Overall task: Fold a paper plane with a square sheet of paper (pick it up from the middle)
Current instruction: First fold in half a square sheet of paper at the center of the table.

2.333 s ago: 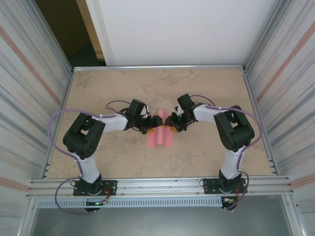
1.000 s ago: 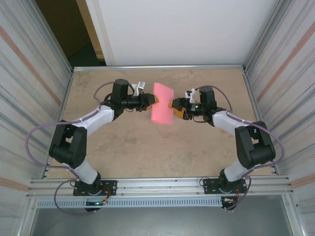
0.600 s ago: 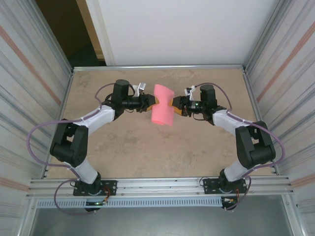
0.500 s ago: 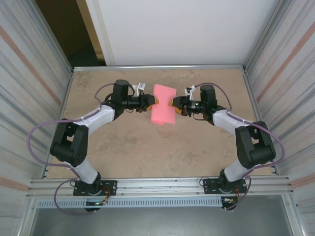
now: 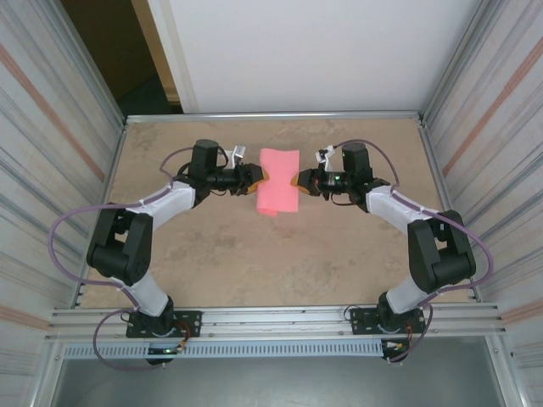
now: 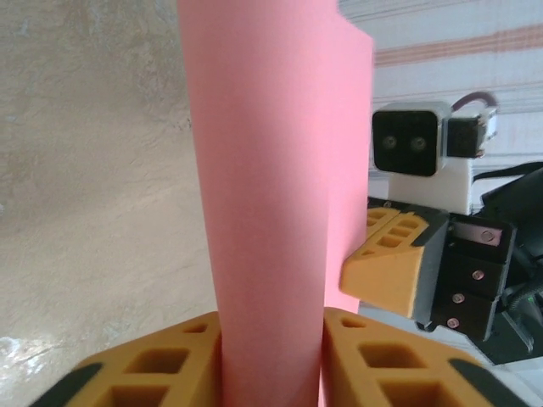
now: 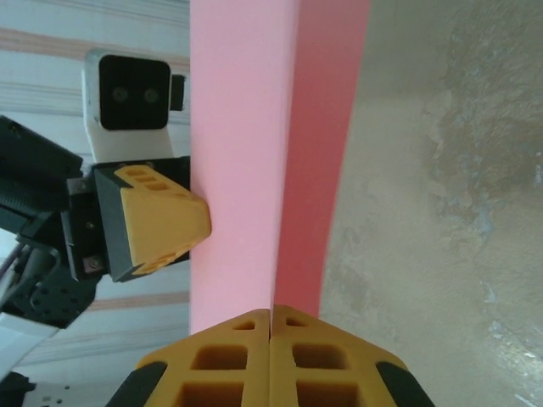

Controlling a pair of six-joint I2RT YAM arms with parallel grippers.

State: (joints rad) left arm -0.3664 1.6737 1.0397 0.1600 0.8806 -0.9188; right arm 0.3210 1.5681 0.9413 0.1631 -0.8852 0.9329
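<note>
Grip, right gripper (image 7: 271, 315): fingers pressed flat together, pinching right edge of pink paper (image 5: 278, 181).
Grip, left gripper (image 6: 271, 318): fingers either side of the folded layers, touching both faces, opening to release them.
Why: the right pinch likely keeps hold of the paper while the left gripper lets go.
Paper place: upper centre of top view, between the grippers, seemingly off the table (image 5: 339, 254).
Long axis: top-to-bottom in frame, crosswise to the grippers, lower end tipped slightly left.
</note>
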